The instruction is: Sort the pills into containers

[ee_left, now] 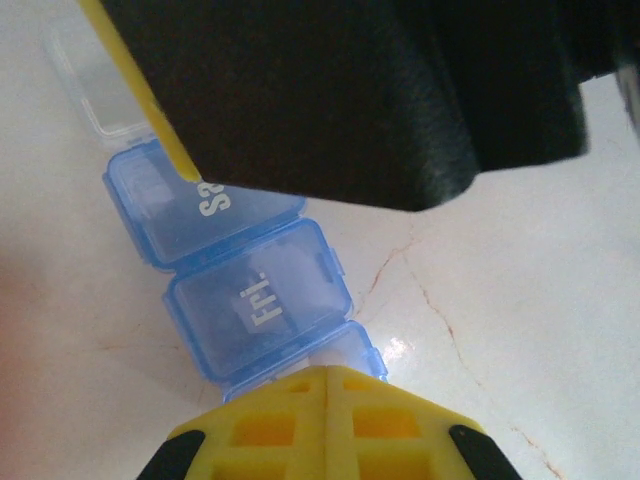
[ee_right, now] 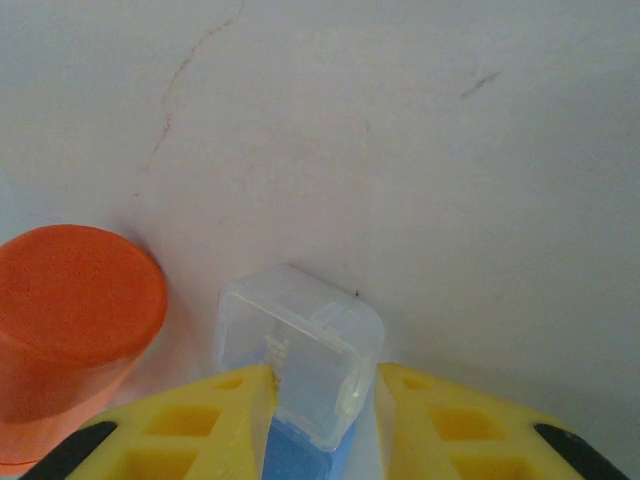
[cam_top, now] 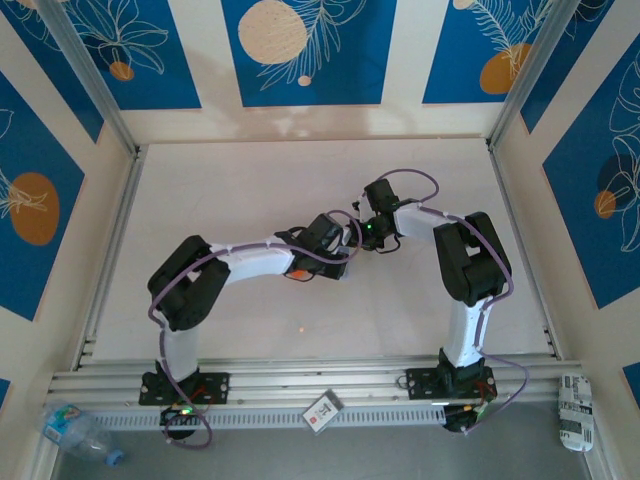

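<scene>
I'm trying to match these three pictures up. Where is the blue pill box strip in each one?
Top external: hidden where the two arms meet mid-table; I cannot make it out.
Left wrist: the pill box strip runs diagonally from upper left to bottom centre, one lid marked "Fri."
Right wrist: bottom centre, its end between the yellow fingers.
Shared landmark: the strip's clear end compartment, upper left in the left wrist view.

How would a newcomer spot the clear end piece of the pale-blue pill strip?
On the white table, find the orange cylindrical bottle; the pale-blue translucent plastic pill strip lies beside it. At the strip's end, between the yellow fingers of the right gripper, sits the clear square plastic piece. Its neighbours are blue and lettered; it is colourless.
</scene>
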You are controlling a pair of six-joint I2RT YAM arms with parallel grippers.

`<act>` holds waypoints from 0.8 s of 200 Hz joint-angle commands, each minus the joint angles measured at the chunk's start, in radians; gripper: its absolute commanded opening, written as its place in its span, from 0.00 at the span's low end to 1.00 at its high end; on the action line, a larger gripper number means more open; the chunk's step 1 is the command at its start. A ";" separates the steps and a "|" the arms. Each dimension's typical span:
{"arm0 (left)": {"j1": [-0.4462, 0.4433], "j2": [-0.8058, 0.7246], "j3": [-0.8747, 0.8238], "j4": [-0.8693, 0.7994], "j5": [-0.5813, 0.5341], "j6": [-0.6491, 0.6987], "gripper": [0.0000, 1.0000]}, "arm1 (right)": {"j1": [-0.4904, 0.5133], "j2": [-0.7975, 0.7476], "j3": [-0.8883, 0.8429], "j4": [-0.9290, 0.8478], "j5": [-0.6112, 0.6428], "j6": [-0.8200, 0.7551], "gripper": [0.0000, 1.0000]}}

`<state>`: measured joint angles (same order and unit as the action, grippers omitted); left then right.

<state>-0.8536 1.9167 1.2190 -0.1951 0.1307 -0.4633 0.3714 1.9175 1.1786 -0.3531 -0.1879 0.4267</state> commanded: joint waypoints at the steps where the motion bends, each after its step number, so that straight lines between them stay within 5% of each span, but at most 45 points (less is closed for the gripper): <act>1: -0.021 0.029 0.024 -0.001 0.021 0.005 0.00 | 0.015 0.085 -0.023 -0.050 0.073 -0.021 0.34; 160: -0.087 0.110 0.015 -0.112 -0.120 0.107 0.00 | 0.020 0.090 -0.022 -0.053 0.073 -0.020 0.33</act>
<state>-0.9150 1.9408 1.2556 -0.2268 0.0097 -0.4068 0.3664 1.9232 1.1831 -0.3561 -0.1993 0.4194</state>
